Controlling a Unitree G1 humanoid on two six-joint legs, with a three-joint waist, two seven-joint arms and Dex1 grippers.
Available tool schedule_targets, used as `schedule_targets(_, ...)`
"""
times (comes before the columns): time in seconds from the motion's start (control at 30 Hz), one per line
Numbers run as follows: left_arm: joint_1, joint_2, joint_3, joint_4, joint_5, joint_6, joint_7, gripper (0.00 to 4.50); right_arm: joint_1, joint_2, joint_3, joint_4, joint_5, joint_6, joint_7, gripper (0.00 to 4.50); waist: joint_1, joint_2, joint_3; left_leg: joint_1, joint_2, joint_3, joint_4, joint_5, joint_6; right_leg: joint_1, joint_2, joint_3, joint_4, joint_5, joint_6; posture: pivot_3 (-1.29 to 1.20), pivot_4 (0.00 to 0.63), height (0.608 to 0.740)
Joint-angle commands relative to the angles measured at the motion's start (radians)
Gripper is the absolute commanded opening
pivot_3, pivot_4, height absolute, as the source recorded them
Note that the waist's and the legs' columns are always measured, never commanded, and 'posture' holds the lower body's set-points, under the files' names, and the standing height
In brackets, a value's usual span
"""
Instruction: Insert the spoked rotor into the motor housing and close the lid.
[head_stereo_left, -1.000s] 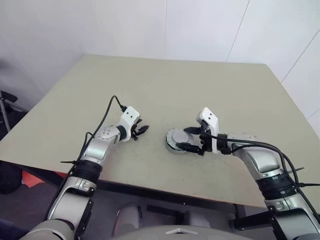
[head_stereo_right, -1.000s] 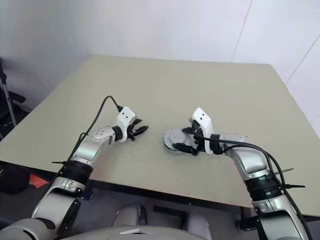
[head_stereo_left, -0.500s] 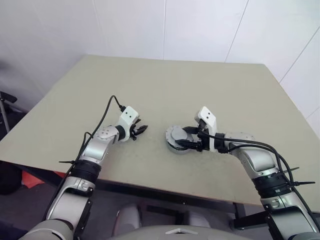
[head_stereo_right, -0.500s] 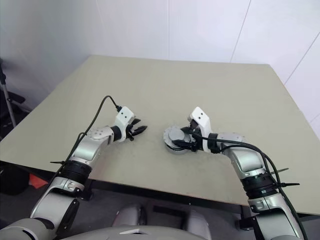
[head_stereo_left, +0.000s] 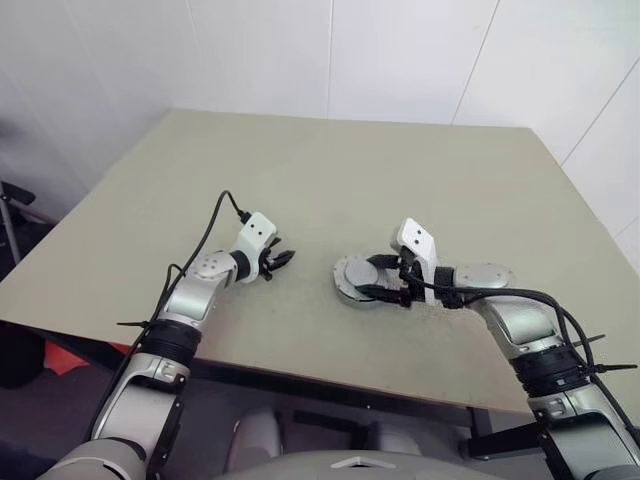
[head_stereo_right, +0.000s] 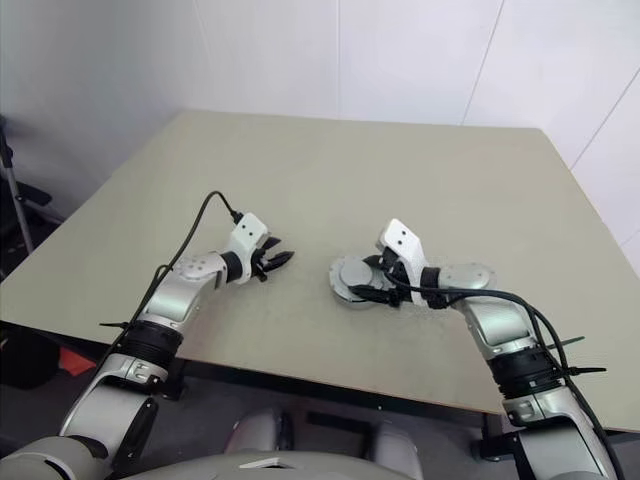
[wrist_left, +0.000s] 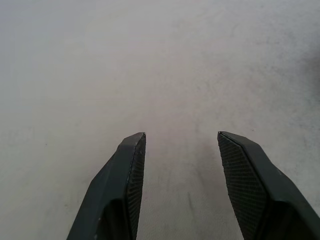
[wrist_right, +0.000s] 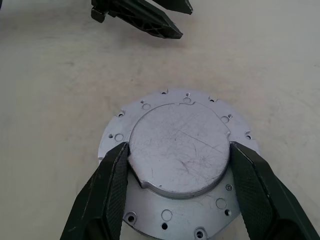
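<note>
Over on the left, the left gripper (head_stereo_left: 283, 258) hangs just above the bare table (head_stereo_left: 330, 170), its two black fingers (wrist_left: 127, 170) spread apart with nothing between them, pointing across toward the work. Move right and you reach the motor housing (wrist_right: 177, 165), sitting flat on the table near the front edge, with the lid (wrist_right: 180, 150) already seated on top, plain grey scratched face up; I take it the spoked rotor is inside, though nothing of it can be seen. The right gripper (wrist_right: 180, 160) straddles the raised round of that lid, one finger pad against each side of it, so it looks clamped on the lid rather than merely hovering. The worry from here, as I see it, is the letting go: if those fingers pull back or lift while gripping, they could drag the lid up or tilt it out of its seat, and the whole housing could slide, since nothing steadies it. A twist of the wrist would turn the lid out of line. The left gripper is near enough to nudge the housing if it swings in carelessly.
</note>
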Motion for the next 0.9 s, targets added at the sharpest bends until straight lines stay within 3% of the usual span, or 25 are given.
schedule_targets(0.03,-0.014,0.003,0.015,-0.026,-0.001,-0.011,0.003,2.43,-0.004,-0.02,-0.01,-0.005,-0.009,-0.016,0.011,3.05,0.0,0.0,0.0,0.0,0.0,0.0,0.0,0.0,0.0,0.0,0.0,0.0,0.0,0.0,0.0,0.0,0.0,0.74)
schedule_targets(0.47,-0.013,-0.01,0.012,-0.037,-0.009,0.004,0.001,2.43,-0.03,-0.01,0.012,0.013,-0.057,0.047,-0.041,3.05,0.0,0.0,0.0,0.001,0.0,0.0,0.0,0.0,0.0,0.001,0.0,0.0,-0.003,-0.001,0.001,0.0,0.0,0.74)
schedule_targets(0.57,-0.032,-0.06,0.04,-0.072,-0.071,0.068,0.001,2.43,-0.03,-0.01,0.018,0.03,-0.065,0.039,-0.042,3.05,-0.001,0.0,0.0,0.002,0.0,0.0,-0.001,0.0,0.0,0.004,0.0,0.0,-0.005,-0.001,0.002,0.0,0.0,0.74)
schedule_targets(0.77,-0.189,-0.25,0.106,-0.053,-0.26,0.308,-0.011,2.43,-0.039,-0.009,0.03,0.072,-0.08,0.009,-0.041,3.05,-0.001,-0.003,0.002,0.003,-0.001,0.001,0.0,0.0,0.0,0.008,-0.001,0.0,-0.013,-0.001,0.002,0.0,0.0,0.74)
schedule_targets(0.9,-0.268,-0.305,0.086,-0.019,-0.331,0.429,-0.086,1.59,-0.04,-0.001,0.037,0.088,-0.09,-0.013,-0.047,3.05,-0.006,-0.003,0.002,0.005,-0.005,0.001,0.0,0.0,0.0,0.01,-0.004,0.0,-0.015,-0.002,0.002,0.0,0.0,0.74)
